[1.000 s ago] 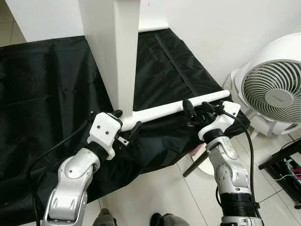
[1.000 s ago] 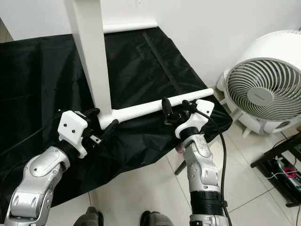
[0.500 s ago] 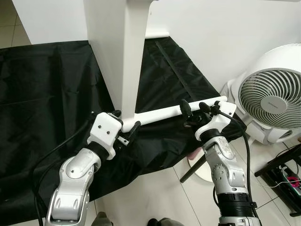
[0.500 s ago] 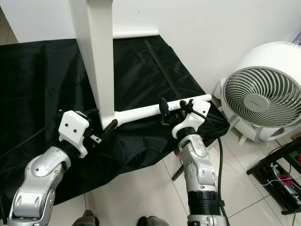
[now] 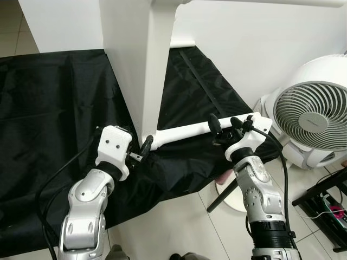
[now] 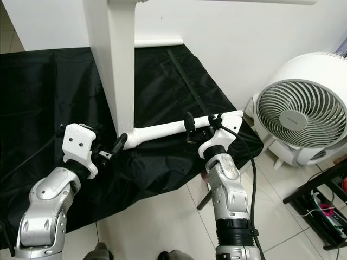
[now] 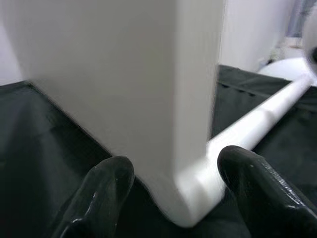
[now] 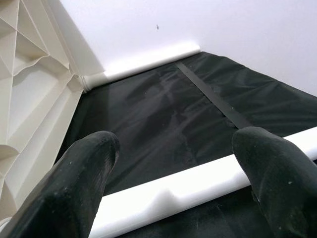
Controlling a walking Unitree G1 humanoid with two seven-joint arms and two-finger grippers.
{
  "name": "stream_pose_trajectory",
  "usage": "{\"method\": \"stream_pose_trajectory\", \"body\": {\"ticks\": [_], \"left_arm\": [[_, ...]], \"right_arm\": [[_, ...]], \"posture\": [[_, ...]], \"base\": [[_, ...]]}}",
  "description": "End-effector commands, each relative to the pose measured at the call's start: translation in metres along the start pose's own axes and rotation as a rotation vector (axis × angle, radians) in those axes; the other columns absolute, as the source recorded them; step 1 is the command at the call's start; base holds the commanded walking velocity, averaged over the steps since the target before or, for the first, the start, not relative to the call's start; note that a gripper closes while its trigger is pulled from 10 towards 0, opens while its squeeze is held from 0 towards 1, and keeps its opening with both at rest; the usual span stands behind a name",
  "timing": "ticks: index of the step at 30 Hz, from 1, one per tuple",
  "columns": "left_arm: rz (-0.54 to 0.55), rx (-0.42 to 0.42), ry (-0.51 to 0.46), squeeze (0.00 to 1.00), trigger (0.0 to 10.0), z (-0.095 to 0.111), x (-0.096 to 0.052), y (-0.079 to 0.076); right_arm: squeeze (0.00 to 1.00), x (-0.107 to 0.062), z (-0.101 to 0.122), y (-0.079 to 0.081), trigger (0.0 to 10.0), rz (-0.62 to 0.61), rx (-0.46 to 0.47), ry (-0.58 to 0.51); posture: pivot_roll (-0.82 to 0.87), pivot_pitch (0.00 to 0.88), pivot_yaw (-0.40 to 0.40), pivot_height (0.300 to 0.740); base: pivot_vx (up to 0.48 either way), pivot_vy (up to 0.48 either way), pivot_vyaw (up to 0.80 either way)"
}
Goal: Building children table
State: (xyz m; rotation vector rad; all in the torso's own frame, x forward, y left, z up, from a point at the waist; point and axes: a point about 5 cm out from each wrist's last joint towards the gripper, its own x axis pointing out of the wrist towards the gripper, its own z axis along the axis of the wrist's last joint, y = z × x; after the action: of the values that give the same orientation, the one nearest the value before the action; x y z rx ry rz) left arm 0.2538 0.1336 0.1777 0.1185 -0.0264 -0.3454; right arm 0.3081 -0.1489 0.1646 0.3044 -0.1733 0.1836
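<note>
The white children's table top stands on its edge on a black sheet. One white leg juts from its lower corner toward the right, and another leg lies low by the wall. My left gripper is open just short of that corner, with its fingers on either side of the panel's corner and apart from it. My right gripper is open over the leg's outer part, and the leg runs across beneath its fingers.
A white round fan stands on the tile floor at the right. A dark rack is at the lower right. A black table leg stands by my right arm, with a white round thing behind it. The white wall is close behind.
My left gripper has moved a little to the left, still by the leg's base at the table's corner. My right gripper stays over the leg. The camera has shifted and shows more of the panel's top.
</note>
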Motion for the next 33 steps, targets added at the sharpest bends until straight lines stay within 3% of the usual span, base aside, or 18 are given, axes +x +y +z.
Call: {"method": "stream_pose_trajectory", "body": {"ticks": [1,3,24,27,28,33], "left_arm": [[0.359,-0.022,0.03,0.0,10.0,-0.005,-0.001,0.016],[0.431,-0.037,0.069,0.0,10.0,-0.008,-0.001,0.022],[0.675,-0.068,0.134,0.0,10.0,-0.012,-0.003,0.042],[0.732,-0.087,0.155,0.0,10.0,-0.013,-0.004,0.047],[0.798,-0.103,0.18,0.0,10.0,-0.013,-0.005,0.053],[0.87,-0.117,0.207,0.0,10.0,-0.015,-0.008,0.059]], "right_arm": [[0.0,0.001,0.0,-0.002,10.0,-0.014,0.0,-0.008],[0.0,0.002,0.0,-0.002,10.0,-0.018,-0.002,-0.011],[0.0,0.001,-0.001,0.0,10.0,-0.03,-0.006,-0.014],[0.0,0.001,-0.001,0.0,10.0,-0.031,-0.006,-0.015],[0.0,0.001,-0.001,0.0,10.0,-0.031,-0.007,-0.015],[0.0,0.001,-0.001,0.001,10.0,-0.031,-0.008,-0.017]], "posture": [[0.18,0.042,-0.085,0.74],[0.18,0.043,-0.084,0.74],[0.17,0.05,-0.079,0.74],[0.17,0.049,-0.079,0.74],[0.17,0.051,-0.079,0.74],[0.17,0.051,-0.08,0.74]], "base": [[0.0,0.0,0.0],[0.0,0.0,0.0],[0.0,0.0,0.0],[0.0,0.0,0.0],[0.0,0.0,0.0],[0.0,0.0,0.0]]}}
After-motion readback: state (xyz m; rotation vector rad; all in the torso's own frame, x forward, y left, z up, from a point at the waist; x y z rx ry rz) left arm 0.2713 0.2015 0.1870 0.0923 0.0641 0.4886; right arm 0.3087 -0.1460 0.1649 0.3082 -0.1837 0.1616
